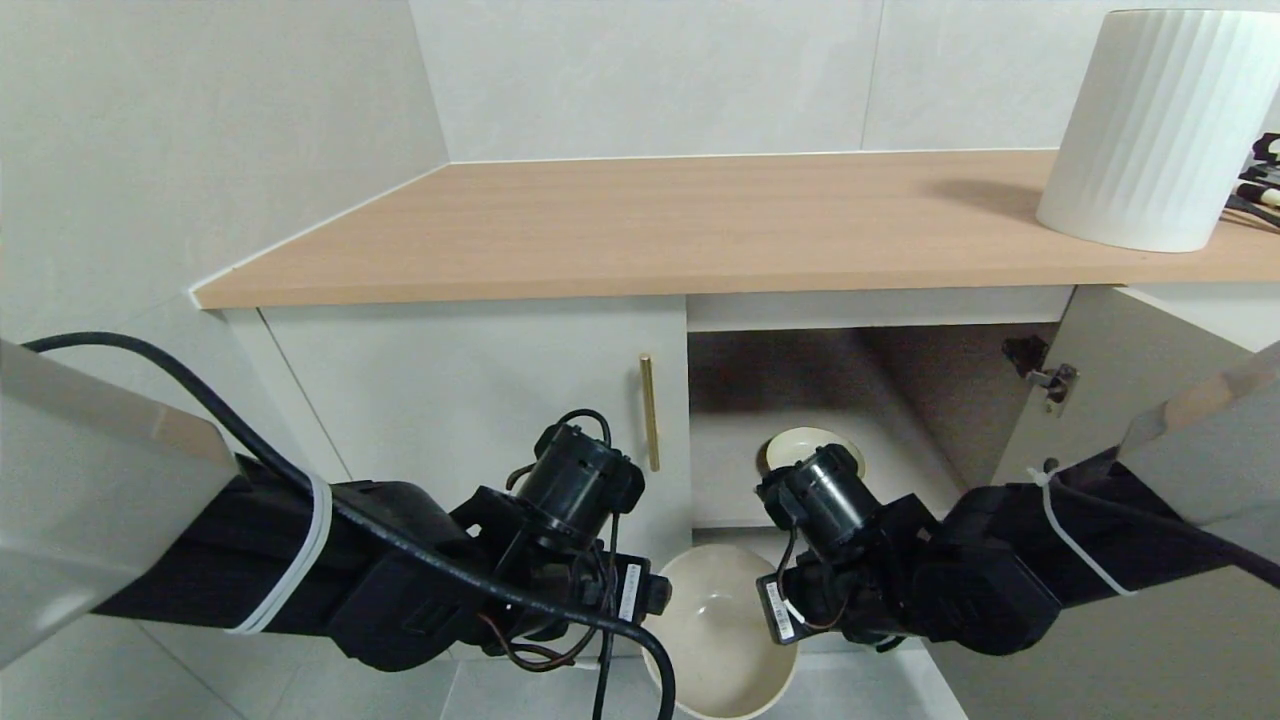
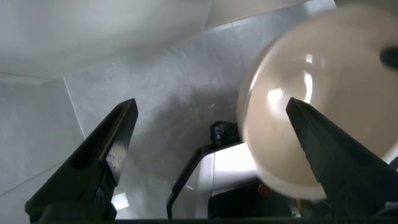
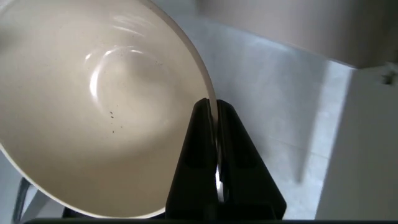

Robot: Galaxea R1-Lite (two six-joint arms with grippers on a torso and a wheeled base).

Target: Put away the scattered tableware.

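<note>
Two grippers are low in the bottom centre of the head view, in front of an open cupboard. The right gripper (image 3: 215,163) has its fingers pressed together on the rim of a cream bowl (image 1: 720,630), one finger inside the rim and one outside. The bowl hangs above the floor, just below the cupboard opening. The left gripper (image 2: 211,149) is beside the bowl with its fingers wide apart and nothing between them.

The grip is the main risk, in my judgement. The bowl is held at one edge only and its glaze looks smooth, so its own weight can turn it in the fingers, or it can slip out and break on the hard floor. A second risk is the small cream dish (image 1: 800,445) already on the cupboard shelf, because the bowl could knock it on the way in. The bowl could also hit the shelf edge if it is carried too low.

The floor (image 3: 280,81) is of pale tiles. Above is a light wooden countertop (image 1: 650,220) with a white ribbed container (image 1: 1150,130) in the upper right. The left cupboard door (image 1: 470,390) is closed and has a brass handle (image 1: 648,412), the right door (image 1: 1100,400) stands open. The walls are pale tile.
</note>
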